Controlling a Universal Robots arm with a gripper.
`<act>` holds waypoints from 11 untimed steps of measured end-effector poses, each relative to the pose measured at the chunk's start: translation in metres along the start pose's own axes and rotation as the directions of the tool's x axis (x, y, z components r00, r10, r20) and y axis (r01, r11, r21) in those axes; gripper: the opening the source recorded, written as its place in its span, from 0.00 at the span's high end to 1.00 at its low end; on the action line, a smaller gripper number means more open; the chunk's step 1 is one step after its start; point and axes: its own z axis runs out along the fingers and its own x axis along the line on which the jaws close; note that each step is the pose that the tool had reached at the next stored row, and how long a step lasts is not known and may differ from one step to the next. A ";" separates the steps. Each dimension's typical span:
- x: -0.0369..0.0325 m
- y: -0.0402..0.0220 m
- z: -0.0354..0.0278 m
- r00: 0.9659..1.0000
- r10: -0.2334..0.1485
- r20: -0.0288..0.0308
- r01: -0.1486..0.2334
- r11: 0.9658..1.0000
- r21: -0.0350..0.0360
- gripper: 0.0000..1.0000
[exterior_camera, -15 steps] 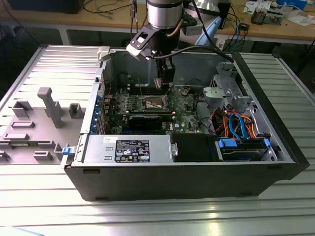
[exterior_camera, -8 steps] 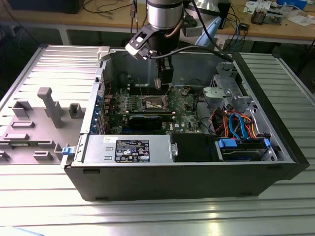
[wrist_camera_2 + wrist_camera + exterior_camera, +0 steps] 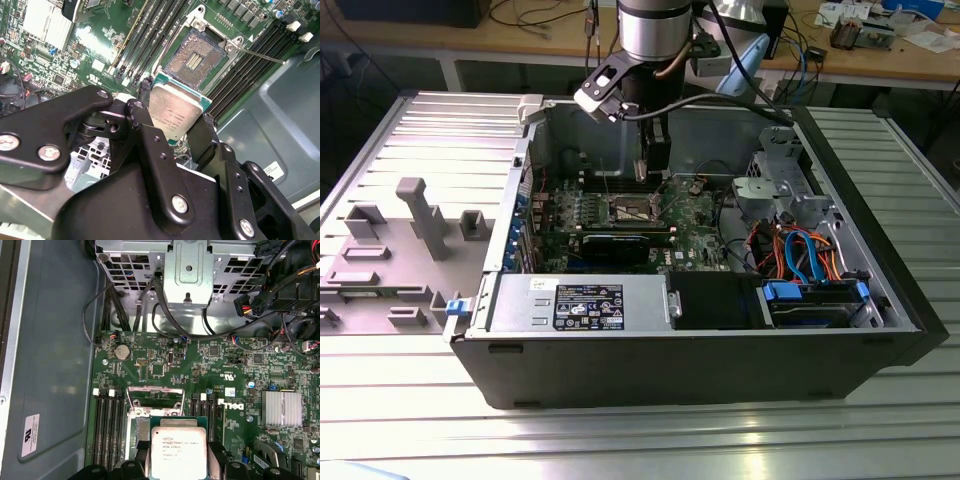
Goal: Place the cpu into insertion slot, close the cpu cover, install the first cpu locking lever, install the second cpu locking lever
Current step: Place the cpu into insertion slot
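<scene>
Claw (image 3: 174,114) clamps the cpu (image 3: 178,452) by two edges above the open insertion slot (image 3: 192,60) inside the computer case (image 3: 720,365).

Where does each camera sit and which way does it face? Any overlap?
Exterior view: off the arm, raised, looking down into the open case; shows the arm and gripper over the board.
Second wrist view: on the wrist, looking along the black fingers at the cpu they clamp, open slot beyond.
First wrist view: on the wrist, facing the board and metal cage; fingertips flank the cpu.
Shared: both wrist views show cpu, fingers, memory slots.
</scene>
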 end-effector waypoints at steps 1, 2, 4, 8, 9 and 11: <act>0.0000 0.0000 0.0000 1.000 0.000 0.000 0.000 1.000 0.000 0.45; 0.0000 0.0000 0.0000 1.000 0.000 0.000 0.000 1.000 0.000 0.45; 0.0001 0.0000 0.0006 1.000 0.000 0.000 0.000 1.000 0.000 0.45; 0.0000 -0.0003 0.0030 1.000 0.000 0.000 0.000 1.000 0.000 0.45; 0.0000 -0.0003 0.0036 1.000 0.000 0.000 0.000 1.000 0.000 0.45; 0.0000 -0.0005 0.0049 1.000 0.000 0.000 0.000 1.000 0.000 0.45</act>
